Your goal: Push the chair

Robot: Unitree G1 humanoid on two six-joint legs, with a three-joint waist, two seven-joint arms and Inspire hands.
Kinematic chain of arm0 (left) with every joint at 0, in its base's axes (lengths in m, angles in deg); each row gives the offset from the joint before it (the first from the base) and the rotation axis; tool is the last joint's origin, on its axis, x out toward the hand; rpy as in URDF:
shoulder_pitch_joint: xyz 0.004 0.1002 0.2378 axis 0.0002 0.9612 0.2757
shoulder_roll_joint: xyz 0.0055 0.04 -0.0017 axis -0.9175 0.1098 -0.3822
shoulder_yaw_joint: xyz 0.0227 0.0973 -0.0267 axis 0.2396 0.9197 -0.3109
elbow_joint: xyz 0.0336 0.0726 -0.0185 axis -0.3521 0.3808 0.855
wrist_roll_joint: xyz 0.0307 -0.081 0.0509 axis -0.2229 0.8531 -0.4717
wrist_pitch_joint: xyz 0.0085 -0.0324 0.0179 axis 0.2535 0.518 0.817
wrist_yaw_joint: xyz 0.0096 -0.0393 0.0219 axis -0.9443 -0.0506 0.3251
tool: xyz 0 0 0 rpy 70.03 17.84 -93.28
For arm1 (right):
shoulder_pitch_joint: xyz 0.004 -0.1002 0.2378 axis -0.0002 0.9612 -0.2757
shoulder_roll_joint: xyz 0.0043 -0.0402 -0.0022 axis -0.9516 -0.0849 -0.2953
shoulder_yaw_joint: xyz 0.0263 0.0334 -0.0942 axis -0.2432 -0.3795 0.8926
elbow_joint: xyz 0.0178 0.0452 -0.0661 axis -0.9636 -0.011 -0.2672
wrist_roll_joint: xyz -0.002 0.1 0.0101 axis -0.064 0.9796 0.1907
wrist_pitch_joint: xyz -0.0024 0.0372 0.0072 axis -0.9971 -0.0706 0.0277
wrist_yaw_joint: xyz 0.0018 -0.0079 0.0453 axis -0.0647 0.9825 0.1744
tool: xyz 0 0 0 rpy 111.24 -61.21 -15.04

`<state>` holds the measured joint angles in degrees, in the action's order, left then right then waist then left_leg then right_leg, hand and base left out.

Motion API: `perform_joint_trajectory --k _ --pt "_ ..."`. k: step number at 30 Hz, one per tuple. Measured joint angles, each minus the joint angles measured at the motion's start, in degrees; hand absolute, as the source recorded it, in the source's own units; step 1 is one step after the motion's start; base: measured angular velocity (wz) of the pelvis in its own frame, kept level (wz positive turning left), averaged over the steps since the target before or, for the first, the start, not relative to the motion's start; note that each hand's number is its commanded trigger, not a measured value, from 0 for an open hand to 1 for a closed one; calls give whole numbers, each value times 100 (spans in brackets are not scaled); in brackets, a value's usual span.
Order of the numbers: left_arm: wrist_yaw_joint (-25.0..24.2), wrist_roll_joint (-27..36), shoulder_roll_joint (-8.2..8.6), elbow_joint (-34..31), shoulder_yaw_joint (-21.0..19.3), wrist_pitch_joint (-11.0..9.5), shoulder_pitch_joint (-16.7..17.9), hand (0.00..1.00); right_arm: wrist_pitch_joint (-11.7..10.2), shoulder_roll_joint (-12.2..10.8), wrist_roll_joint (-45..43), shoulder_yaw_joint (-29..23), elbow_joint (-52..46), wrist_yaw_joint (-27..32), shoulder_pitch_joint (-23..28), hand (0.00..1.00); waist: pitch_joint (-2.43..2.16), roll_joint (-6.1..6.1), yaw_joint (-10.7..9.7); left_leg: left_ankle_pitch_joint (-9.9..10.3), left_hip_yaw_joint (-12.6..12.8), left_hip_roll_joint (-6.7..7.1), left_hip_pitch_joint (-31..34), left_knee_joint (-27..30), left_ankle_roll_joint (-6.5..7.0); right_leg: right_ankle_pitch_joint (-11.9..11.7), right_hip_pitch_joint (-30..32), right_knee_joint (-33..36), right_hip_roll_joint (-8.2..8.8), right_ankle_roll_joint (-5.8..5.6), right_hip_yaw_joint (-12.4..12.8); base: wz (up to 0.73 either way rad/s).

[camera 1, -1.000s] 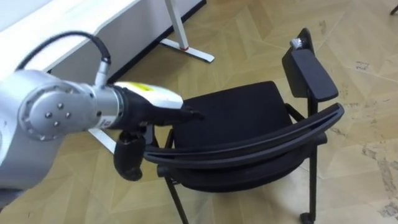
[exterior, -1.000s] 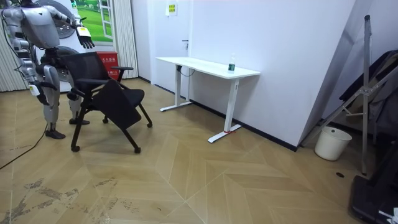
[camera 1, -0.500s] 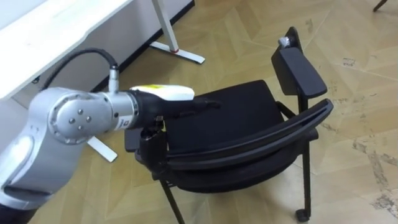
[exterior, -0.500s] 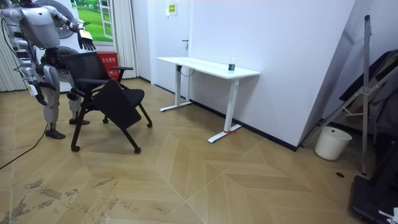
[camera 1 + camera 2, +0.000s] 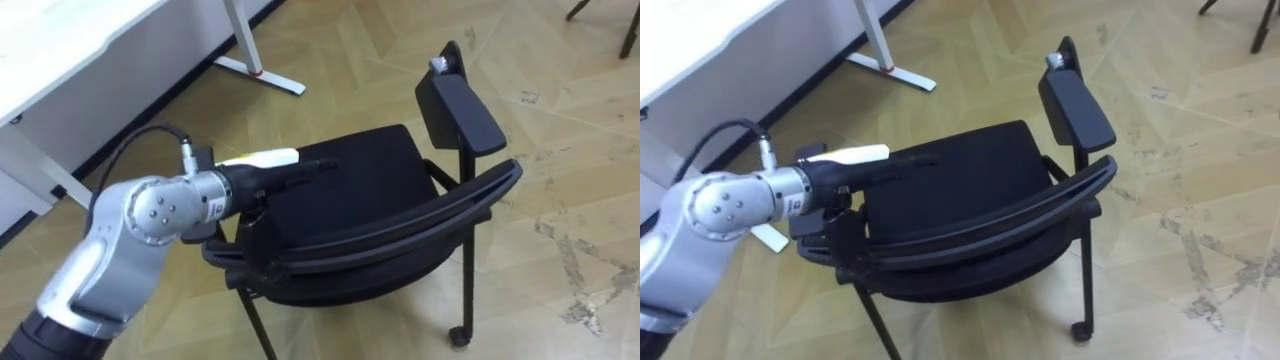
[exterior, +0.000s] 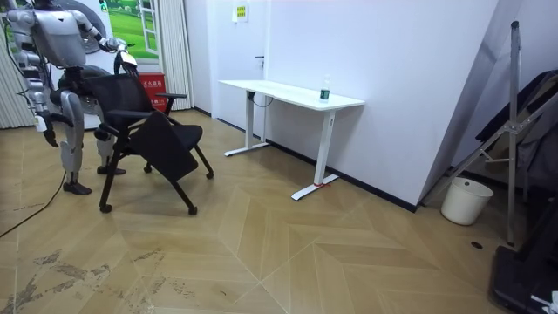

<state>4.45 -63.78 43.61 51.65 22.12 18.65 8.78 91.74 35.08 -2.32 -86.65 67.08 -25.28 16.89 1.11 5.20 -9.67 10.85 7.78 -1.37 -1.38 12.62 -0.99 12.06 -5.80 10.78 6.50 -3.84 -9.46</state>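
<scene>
One hand matters here: your robot's left hand [image 5: 285, 172] reaches flat over the chair [image 5: 355, 185], fingers straight and close together and curled round nothing. It sits just above the seat's left edge, where the curved backrest [image 5: 400, 228] begins; you cannot tell from these views whether it touches. That flat pose looks to me suited to shoving, not gripping. The right hand [image 6: 41, 125] hangs by the robot's side in the room view, its state unreadable. The chair stands directly ahead, back towards you, on the herringbone wood floor [image 5: 560, 200], with the white desk [image 5: 60, 40] off to your left. The seat is matte black padded fabric, the backrest a thin bowed band and the armrest [image 5: 462, 100] a smooth slab. A slim dark leg ends in a small wheel [image 5: 459, 337], so expect easy rolling.
</scene>
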Motion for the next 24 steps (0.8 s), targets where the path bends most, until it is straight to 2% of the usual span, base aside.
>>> perform_joint_trajectory --k 2,5,9,12,17,18,19,20,24 --pt "153 -24 171 222 -9 -5 76 0 1 -13 -23 -2 -22 -1 2 0 -24 -27 -1 0 0 0 1 2 0 0 -2 1 -1 0 -3 0" --pt "300 -21 326 624 -7 -29 102 0 3 -21 -23 1 -23 81 1 0 -59 -54 -38 -2 -9 -1 -23 12 2 -2 -32 6 -4 1 -1 0" --pt "413 -78 396 775 -33 -27 124 0 19 -22 -47 -5 -61 212 4 0 -91 -12 -168 -9 -22 -1 -32 18 15 -24 -45 13 -6 -3 1 1" --pt "442 -77 428 835 -33 -25 131 0 140 -22 -103 -4 -192 232 10 0 -93 -7 -272 -14 -22 -3 -51 24 21 -27 -64 27 -6 -2 10 -1" --pt "318 -72 449 987 95 13 150 0 242 -10 -122 1 -255 181 -9 0 -74 -24 -391 -14 9 -2 -128 -10 21 -31 -126 -8 -10 -8 59 -3" --pt "232 -72 475 1092 149 64 185 0 249 -12 -139 1 -290 99 -11 0 -59 -29 -411 -14 16 -3 -129 -11 21 -31 -113 -7 -13 -8 83 -5" --pt "125 -88 491 1111 199 81 194 53 252 -12 -182 -6 -300 19 -12 0 -40 -44 -428 -14 22 -4 -131 -8 21 -31 -113 -15 -17 -8 105 -5" --pt "63 -181 499 1097 224 69 189 100 255 -12 -235 -14 -299 -37 -14 0 -14 -53 -435 -13 27 -6 -130 -7 21 -31 -112 -19 -21 -7 144 -3" --pt "-103 -204 492 1096 214 79 162 100 291 -1 -319 -47 -301 -104 -60 0 27 14 -465 -9 30 -5 -115 5 23 -31 -111 -21 -22 -8 154 0"
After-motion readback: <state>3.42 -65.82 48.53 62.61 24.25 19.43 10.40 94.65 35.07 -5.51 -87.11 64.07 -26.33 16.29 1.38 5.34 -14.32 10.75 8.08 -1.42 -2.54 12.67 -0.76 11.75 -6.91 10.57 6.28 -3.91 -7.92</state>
